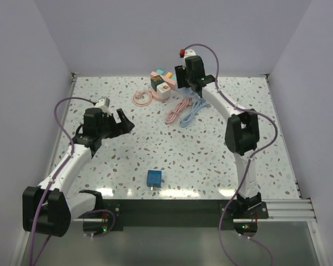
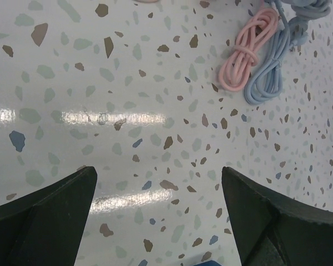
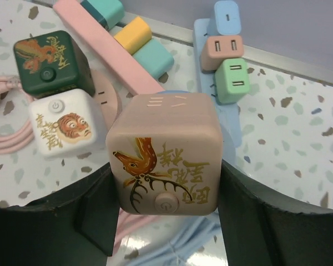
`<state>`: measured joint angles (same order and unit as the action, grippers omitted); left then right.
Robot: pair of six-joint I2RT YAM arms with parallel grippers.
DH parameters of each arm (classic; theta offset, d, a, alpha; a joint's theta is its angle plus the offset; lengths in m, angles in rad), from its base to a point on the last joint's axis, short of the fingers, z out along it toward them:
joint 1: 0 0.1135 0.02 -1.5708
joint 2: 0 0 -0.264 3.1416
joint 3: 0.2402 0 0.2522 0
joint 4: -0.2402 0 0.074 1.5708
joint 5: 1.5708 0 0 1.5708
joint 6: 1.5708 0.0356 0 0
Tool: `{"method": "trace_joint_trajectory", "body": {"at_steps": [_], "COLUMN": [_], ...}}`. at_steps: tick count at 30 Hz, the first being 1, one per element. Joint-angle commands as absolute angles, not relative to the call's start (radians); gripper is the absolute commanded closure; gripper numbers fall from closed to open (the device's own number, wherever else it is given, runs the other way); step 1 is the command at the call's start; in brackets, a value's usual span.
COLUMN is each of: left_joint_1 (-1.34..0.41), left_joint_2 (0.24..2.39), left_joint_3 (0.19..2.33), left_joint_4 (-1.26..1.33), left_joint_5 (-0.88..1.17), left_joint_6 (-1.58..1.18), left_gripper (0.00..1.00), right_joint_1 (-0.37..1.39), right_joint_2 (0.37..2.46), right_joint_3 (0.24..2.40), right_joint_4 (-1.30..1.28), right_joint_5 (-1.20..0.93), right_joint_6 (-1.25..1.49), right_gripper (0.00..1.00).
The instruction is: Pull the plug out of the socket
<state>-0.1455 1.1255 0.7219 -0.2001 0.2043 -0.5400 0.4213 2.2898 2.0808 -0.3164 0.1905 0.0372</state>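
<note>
**Far edge of the table.** The right gripper (image 3: 166, 183) is clamped on a tan cube plug (image 3: 164, 149) bearing a gold deer motif, pressing on it from both sides. The cube is held in the air above a pink power strip (image 3: 102, 41), with a blue power strip (image 3: 227, 124) just beside it. Its prongs are hidden beneath its own body. A white cube plug (image 3: 61, 124) and a dark green cube plug (image 3: 47, 61) stand near it, touching each other.

**Left side.** The left gripper (image 2: 158, 216) hangs with jaws spread wide above the terrazzo table (image 2: 127, 83), holding nothing. A pink cable coil (image 2: 244, 52) and a blue cable coil (image 2: 269, 75) lie touching beyond it. A small blue box (image 1: 154, 178) rests near the arm bases.
</note>
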Motion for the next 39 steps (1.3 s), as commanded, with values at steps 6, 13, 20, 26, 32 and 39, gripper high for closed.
{"method": "trace_joint_trajectory", "body": {"at_steps": [6, 13, 20, 26, 32, 39], "left_joint_1": [-0.161, -0.264, -0.350, -0.428, -0.488, -0.494], "left_joint_2": [1.152, 1.201, 1.278, 1.348, 1.423, 1.443], "left_joint_3": [0.770, 0.778, 0.787, 0.822, 0.827, 0.781], "left_joint_4": [-0.066, 0.018, 0.113, 0.162, 0.207, 0.285], "left_joint_5": [0.307, 0.413, 0.515, 0.572, 0.594, 0.634], "left_joint_6": [-0.532, -0.499, -0.460, -0.425, -0.433, -0.463], "left_gripper": [0.00, 0.00, 0.00, 0.00, 0.00, 0.09], "right_joint_1": [0.408, 0.410, 0.451, 0.538, 0.594, 0.595], "right_joint_2": [1.875, 1.634, 1.471, 1.457, 1.499, 1.511], "right_joint_3": [2.003, 1.689, 1.350, 1.243, 1.279, 1.311], "right_joint_4": [-0.418, -0.643, -0.632, -0.522, -0.497, -0.488], "right_joint_5": [0.146, 0.017, -0.230, -0.246, -0.198, -0.107], "right_joint_6": [0.077, 0.095, 0.320, 0.474, 0.528, 0.558], "right_gripper": [1.00, 1.00, 1.00, 1.00, 1.00, 1.00]}}
